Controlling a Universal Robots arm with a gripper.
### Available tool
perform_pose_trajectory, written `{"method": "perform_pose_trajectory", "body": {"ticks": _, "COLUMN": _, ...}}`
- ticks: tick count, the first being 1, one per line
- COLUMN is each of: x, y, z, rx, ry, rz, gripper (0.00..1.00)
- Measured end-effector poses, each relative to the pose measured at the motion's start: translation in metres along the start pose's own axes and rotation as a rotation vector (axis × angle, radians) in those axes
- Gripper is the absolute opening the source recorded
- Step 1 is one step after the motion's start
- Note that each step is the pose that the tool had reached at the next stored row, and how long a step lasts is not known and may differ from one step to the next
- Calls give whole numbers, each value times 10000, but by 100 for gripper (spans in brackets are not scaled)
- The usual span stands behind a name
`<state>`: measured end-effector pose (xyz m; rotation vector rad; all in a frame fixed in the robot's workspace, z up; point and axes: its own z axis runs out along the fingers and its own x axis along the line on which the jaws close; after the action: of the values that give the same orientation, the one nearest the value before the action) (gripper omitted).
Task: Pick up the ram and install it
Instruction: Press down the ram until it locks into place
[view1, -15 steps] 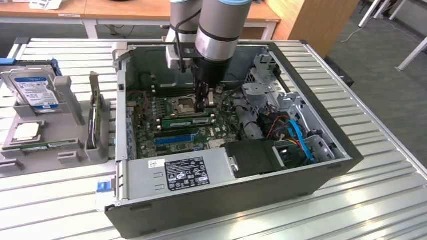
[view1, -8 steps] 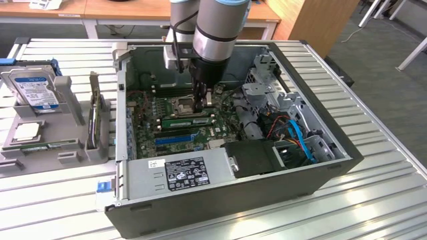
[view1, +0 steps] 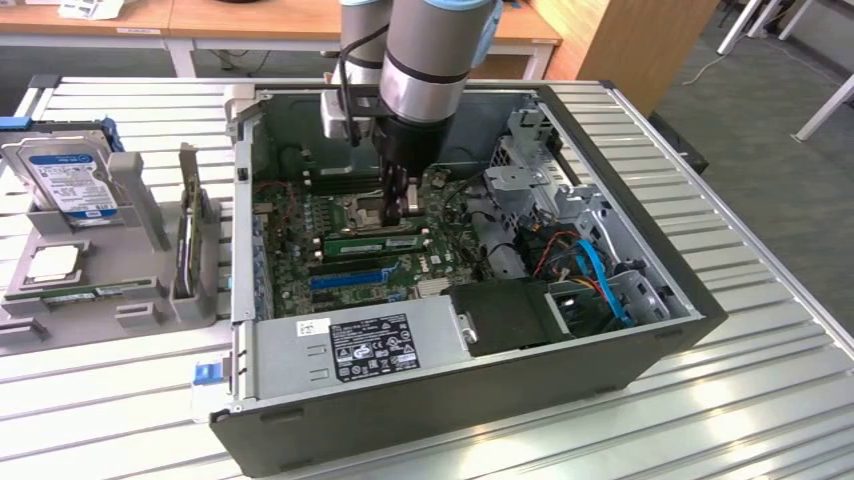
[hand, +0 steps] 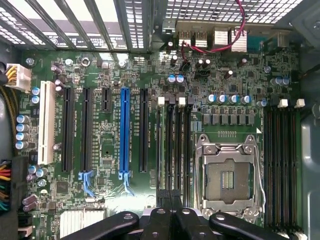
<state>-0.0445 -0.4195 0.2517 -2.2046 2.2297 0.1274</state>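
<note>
**RAM already in the slot, gripper empty above it**

Exterior view: gripper (view1: 399, 215) is down inside the PC case (view1: 641, 345), jaws pinched together, just above a ram stick (view1: 378, 243) standing in its slot on the motherboard (view1: 300, 225).

Wrist view: gripper (hand: 172, 220) hovers over the DIMM slots (hand: 172, 150); I think the stick's edge-on there.

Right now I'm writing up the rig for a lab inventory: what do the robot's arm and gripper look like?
The arm is a thick round tube, silver-grey metal with a darker blue-grey joint cover near the top. A black cable runs down beside it to a small pale box fixed at the wrist. Below sits a black cylindrical section, then the gripper, dark and narrow. In the wrist view its parts are glossy black linkages with round pivot bolts.
</note>
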Motion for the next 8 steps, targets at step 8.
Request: {"method": "perform_pose_trajectory", "body": {"ticks": 8, "x": 1, "y": 61, "z": 3, "rx": 0, "ry": 0, "rz": 0, "gripper": 10}}
